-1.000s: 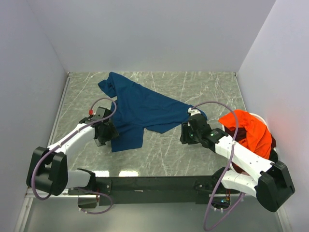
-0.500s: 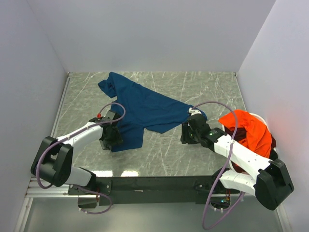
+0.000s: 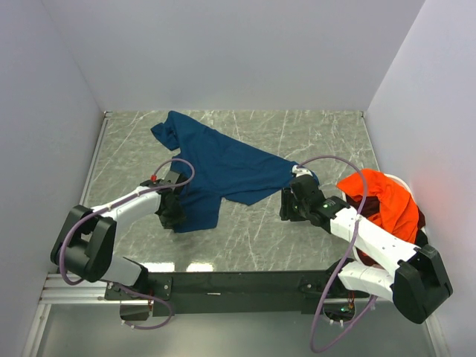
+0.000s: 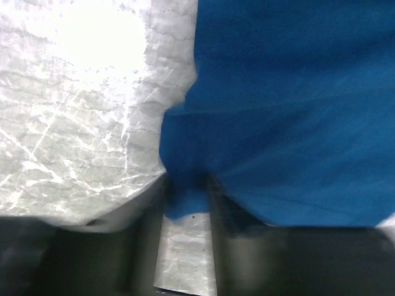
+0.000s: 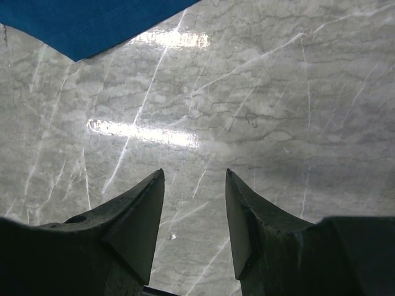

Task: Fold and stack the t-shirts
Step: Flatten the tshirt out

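Left arm reaches low; left gripper [image 3: 172, 213] sits at the near-left hem of the navy t-shirt [image 3: 223, 167], fingers apart, cloth edge between them. Right arm bent; right gripper [image 5: 194, 179] is released over the table [image 5: 278, 123], just right of that shirt. Orange t-shirt [image 3: 383, 204] is heaped farther right.

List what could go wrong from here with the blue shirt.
1. Only a small tip of the hem of the blue shirt lies in the left pincer; closing may catch too little, and it could slip.
2. The right pincer is open over bare table, the shirt's corner off to one side; closing there would grab nothing.
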Motion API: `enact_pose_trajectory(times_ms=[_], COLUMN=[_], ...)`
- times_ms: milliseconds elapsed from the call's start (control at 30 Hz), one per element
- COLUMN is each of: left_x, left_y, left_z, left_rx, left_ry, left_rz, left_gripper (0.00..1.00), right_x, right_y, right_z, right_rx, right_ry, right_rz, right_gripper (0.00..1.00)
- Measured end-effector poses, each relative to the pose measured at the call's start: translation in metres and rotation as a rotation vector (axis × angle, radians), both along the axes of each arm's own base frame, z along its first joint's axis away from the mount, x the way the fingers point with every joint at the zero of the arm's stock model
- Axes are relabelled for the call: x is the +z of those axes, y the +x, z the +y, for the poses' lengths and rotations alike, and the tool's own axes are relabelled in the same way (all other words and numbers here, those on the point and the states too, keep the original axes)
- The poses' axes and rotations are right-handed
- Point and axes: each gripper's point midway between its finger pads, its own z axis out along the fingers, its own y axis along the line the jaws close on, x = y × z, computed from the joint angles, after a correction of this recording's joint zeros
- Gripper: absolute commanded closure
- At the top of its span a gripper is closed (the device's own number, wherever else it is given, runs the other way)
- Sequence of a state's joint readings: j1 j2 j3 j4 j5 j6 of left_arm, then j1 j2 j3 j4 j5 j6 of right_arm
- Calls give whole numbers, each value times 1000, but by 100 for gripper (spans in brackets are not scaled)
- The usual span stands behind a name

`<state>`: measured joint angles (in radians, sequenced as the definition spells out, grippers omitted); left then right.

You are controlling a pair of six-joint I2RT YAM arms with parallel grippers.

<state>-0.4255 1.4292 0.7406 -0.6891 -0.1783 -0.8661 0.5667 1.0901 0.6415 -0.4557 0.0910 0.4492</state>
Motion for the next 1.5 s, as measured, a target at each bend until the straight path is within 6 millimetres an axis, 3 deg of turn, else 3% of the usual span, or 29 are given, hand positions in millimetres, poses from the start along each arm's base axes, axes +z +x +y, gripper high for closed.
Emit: enact_pose_trajectory(times_ms=[33, 67, 100, 200, 300, 400, 500, 667, 733, 833, 1067, 1500], left_x=[0, 0, 0, 1, 2, 11, 42, 118, 143, 165, 186, 208], left_y=[1, 2, 3, 4, 4, 5, 23, 71, 81, 86, 92, 97], left_z=[-1, -2, -3, -3, -1, 11, 24, 52, 64, 72, 82, 87], left_rx=[1, 1, 8, 5, 8, 17, 42, 124, 145, 140, 122, 105], left_ry=[-3, -5, -10, -10, 1, 55, 80, 54, 56, 62, 66, 47], left_rz=[-4, -7, -12, -20, -26, -34, -102, -330, -402, -457, -497, -556], left_gripper=[80, 95, 99, 99, 99, 99, 99, 99, 99, 99, 99, 99], right_x=[0, 0, 0, -1, 2, 8, 15, 23, 22, 19, 4, -42], right_y=[0, 0, 0, 1, 6, 14, 24, 42, 48, 59, 71, 51], right_z=[0, -1, -1, -3, -7, -15, -25, -39, -46, -55, -57, -56], right_rx=[-1, -3, -5, -14, -36, -75, -123, -205, -252, -326, -424, -485], right_ry=[0, -1, -1, -12, -24, -30, -24, 2, 28, 86, 243, 266], right_rz=[0, 0, 0, 4, 1, -4, -9, -22, -15, -3, 39, 153], right_gripper=[48, 48, 48, 48, 41, 37, 35, 30, 28, 27, 26, 32])
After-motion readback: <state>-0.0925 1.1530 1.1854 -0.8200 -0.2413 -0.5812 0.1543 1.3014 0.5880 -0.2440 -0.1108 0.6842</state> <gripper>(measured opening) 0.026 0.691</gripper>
